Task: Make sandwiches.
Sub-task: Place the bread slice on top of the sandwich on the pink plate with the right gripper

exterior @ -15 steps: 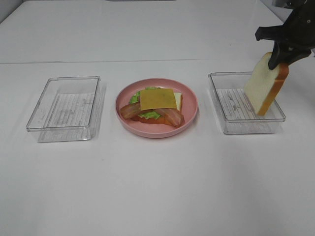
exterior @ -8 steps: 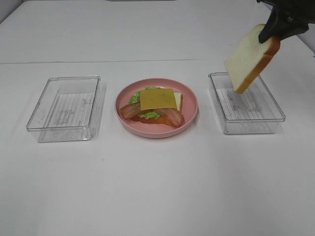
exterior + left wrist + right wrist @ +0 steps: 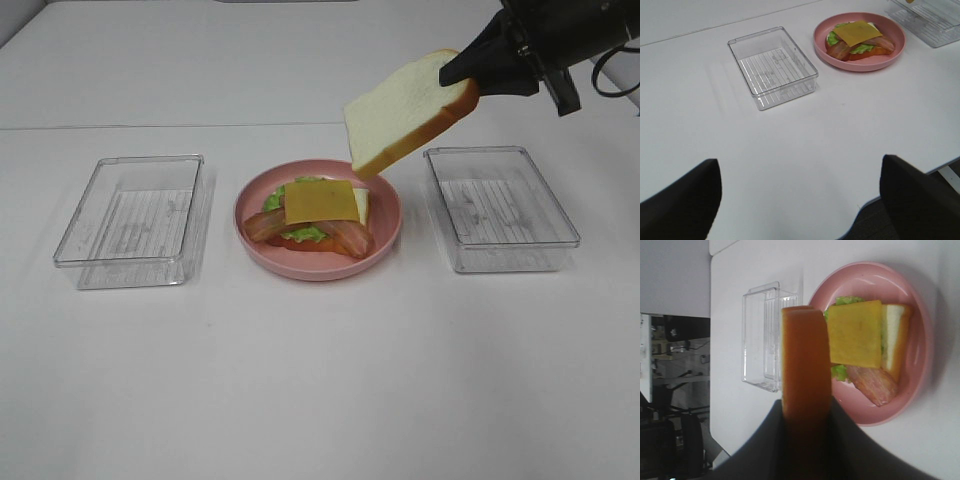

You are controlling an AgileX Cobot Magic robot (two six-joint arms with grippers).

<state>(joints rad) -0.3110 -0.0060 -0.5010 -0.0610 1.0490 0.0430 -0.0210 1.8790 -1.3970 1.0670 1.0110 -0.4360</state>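
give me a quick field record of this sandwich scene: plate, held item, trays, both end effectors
plate: round pink plate holding bottom bread, green lettuce leaf, reddish-brown bacon strips, yellow cheese slice on top
held item: white bread slice with orange-brown crust, tilted, in the air above the plate's right rim
right end effector: shut on the bread slice
left end effector: open, holding nothing
trays: two clear plastic trays, left tray and right tray, nothing in either

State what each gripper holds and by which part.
The right gripper pinches the bread slice by its crust edge, above the pink plate. The left gripper is open, holding nothing.
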